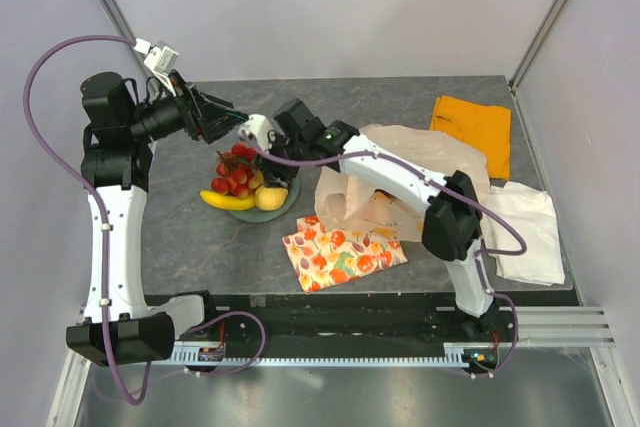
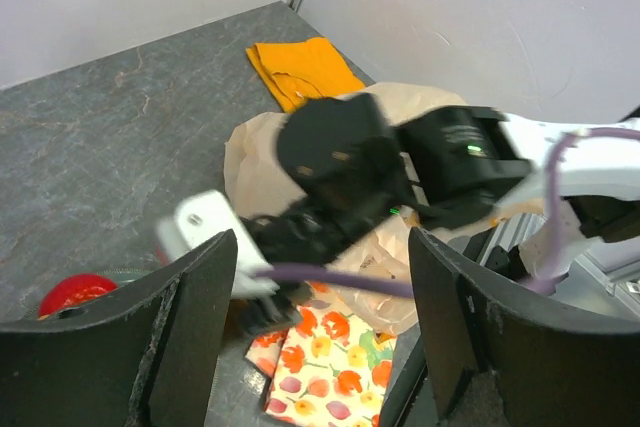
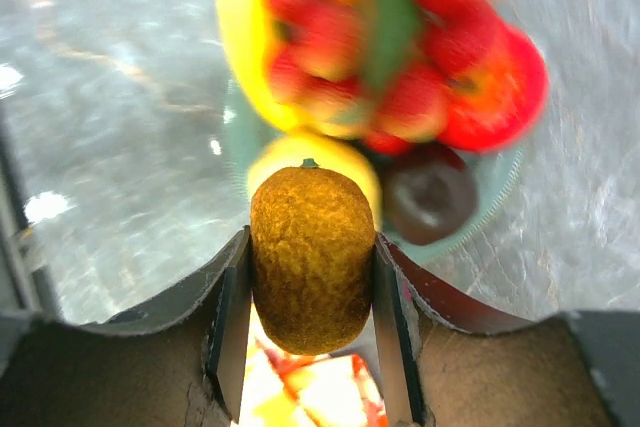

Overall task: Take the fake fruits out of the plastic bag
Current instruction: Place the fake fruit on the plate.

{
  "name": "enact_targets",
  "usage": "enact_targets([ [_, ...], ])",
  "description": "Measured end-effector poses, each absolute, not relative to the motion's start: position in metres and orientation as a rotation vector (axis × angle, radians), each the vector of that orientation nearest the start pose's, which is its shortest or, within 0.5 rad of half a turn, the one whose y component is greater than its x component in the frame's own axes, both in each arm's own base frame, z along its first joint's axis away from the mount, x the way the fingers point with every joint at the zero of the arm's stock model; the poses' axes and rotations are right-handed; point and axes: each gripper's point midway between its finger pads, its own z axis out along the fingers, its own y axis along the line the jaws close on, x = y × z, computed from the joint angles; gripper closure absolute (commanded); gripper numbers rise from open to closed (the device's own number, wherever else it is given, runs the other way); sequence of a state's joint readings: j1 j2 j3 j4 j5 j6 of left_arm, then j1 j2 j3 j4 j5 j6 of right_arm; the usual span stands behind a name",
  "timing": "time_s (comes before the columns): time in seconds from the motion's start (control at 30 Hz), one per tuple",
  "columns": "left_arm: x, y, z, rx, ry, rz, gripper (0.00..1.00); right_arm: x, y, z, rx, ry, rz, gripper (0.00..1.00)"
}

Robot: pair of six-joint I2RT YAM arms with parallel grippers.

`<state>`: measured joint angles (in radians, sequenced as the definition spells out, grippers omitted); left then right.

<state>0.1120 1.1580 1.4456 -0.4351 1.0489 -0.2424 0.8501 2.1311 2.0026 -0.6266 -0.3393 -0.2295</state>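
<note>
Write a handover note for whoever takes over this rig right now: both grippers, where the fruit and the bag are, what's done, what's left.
Left gripper: open, empty, near the plate.
Right gripper: shut on the oval brown fruit, above the plate.
On the plate: banana, lemon, red grapes, apple, dark purple fruit.
Bag: crumpled to the right of the plate, partly under the right arm. Its inside is not visible.
Done: five fruits on the plate.
Left: set the oval brown fruit down, then check the bag.
</note>
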Motion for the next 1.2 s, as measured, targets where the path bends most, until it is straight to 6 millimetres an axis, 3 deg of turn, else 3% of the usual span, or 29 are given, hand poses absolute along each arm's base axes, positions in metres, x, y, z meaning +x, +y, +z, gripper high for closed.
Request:
enact_targets([
  [0.07,0.293,-0.125,0.420,0.491,1.671,-0.987,0.24,0.307,0.460,0.187,-1.442,1.854,0.698,0.60],
  [0.17,0.293,-0.124,0.420,0.487,1.670,-0.982,0.24,0.252,0.481,0.202,-1.591,1.701,0.702,0.60],
  [0.27,0.292,-0.121,0.422,0.482,1.665,-0.971,0.24,0.207,0.502,0.194,-1.721,1.592,0.687,0.61],
  [0.33,0.290,-0.119,0.425,0.479,1.656,-0.959,0.24,0.193,0.509,0.179,-1.782,1.561,0.637,0.61],
  [0.4,0.287,-0.117,0.429,0.479,1.646,-0.947,0.24,0.196,0.515,0.165,-1.800,1.552,0.573,0.61],
  [0.63,0.269,-0.116,0.443,0.497,1.599,-0.907,0.24,0.246,0.508,0.107,-1.774,1.640,0.299,0.60],
  [0.73,0.264,-0.116,0.444,0.500,1.589,-0.899,0.24,0.258,0.505,0.094,-1.769,1.659,0.236,0.59],
  [1.2,0.268,-0.116,0.438,0.473,1.611,-0.926,0.24,0.273,0.513,0.092,-1.743,1.611,0.152,0.52],
])
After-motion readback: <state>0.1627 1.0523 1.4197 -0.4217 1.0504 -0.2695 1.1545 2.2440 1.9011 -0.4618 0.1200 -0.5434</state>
